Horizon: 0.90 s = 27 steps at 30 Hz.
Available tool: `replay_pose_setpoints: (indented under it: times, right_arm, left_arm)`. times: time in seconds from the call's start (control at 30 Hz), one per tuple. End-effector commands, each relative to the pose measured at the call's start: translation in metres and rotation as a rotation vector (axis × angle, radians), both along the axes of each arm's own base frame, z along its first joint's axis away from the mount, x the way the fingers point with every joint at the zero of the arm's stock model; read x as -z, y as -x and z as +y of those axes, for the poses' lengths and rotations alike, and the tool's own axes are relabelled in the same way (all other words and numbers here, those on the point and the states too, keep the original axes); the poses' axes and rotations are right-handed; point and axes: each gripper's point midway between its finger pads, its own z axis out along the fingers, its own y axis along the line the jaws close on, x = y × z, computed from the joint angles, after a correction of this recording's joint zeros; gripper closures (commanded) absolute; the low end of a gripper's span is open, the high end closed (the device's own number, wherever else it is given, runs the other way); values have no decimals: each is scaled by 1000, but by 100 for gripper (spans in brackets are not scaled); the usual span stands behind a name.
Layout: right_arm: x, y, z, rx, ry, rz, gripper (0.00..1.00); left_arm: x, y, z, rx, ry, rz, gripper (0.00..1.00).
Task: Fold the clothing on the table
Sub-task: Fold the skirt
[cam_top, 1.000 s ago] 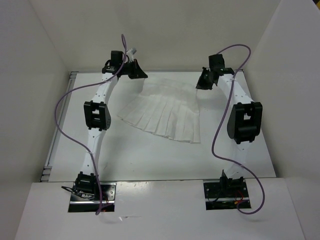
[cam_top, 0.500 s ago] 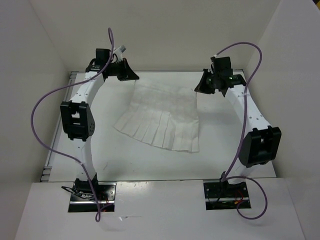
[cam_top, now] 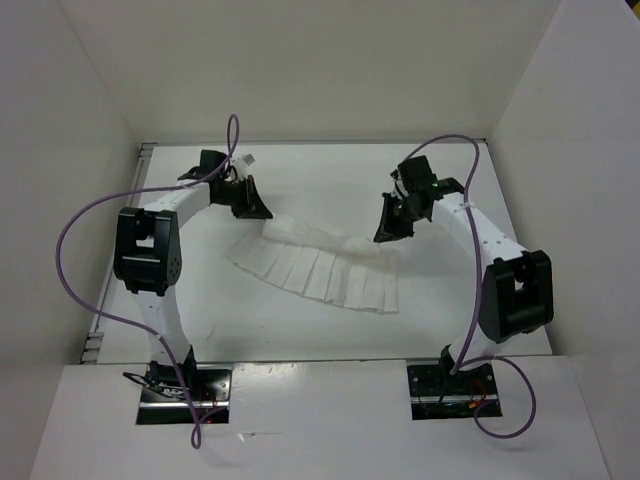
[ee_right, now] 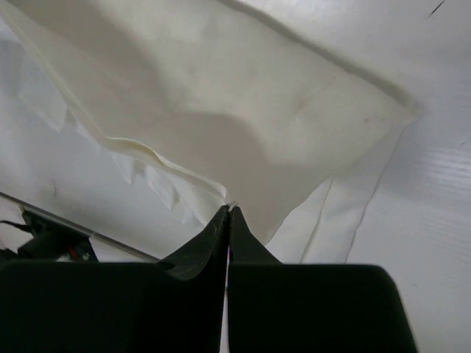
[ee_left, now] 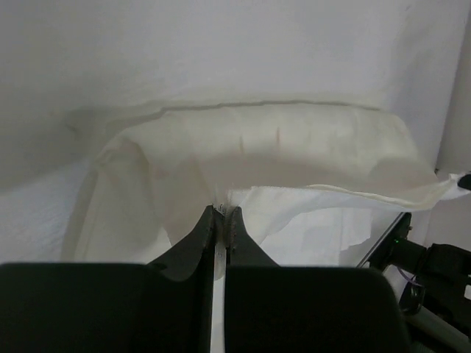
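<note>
Pinching the far corners of the clothing (cam_top: pixel 320 268), you have the left gripper (cam_top: pixel 254 207) and the right gripper (cam_top: pixel 388 228) each clamped tight on a fold of white fabric. That edge hangs above the table (cam_top: pixel 250 325); the pleated hem lies flat mid-table. This looks like the fold-over step (far edge toward near). Next, carry both corners evenly over the hem, lower them, then release together.
</note>
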Motion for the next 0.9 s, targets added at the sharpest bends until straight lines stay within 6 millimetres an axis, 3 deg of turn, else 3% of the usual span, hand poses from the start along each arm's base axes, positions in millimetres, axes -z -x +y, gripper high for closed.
replay_pose_setpoints:
  times: [0.0,0.07,0.27,0.43,0.47,0.53,0.57,0.63,0.7,0.77,0.8,0.87]
  right_arm:
    - [1,42,18,-86,-14,78,100]
    - [8,61,28,-132,2,122,100]
    - [34,110,28,-182,86,283,100]
    - [49,143,24,-224,170,389,100]
    - [54,150,21,-224,185,424,87]
    - [53,172,24,-272,200,480,75]
    - [49,179,26,-293,199,487,65]
    - [39,193,24,-323,215,501,62]
    - [25,197,21,-301,209,482,60]
    - [18,189,18,-257,232,436,60]
    - [13,181,20,-244,231,405,60]
    - [8,157,33,-215,207,325,60]
  left_arm:
    - [-8,14,1,19,-76,-60,100]
    - [1,22,5,7,-98,-30,100]
    - [25,47,19,-26,-174,70,100]
    - [22,61,27,-47,-217,95,100]
    - [19,69,28,-44,-220,120,97]
    - [8,74,32,-56,-244,126,86]
    - [3,83,35,-51,-262,153,76]
    - [-13,97,48,-84,-326,153,59]
    - [-39,104,55,-114,-355,94,55]
    - [-44,117,63,-141,-390,100,52]
    - [-55,118,65,-161,-390,69,52]
    - [-57,118,67,-168,-397,59,52]
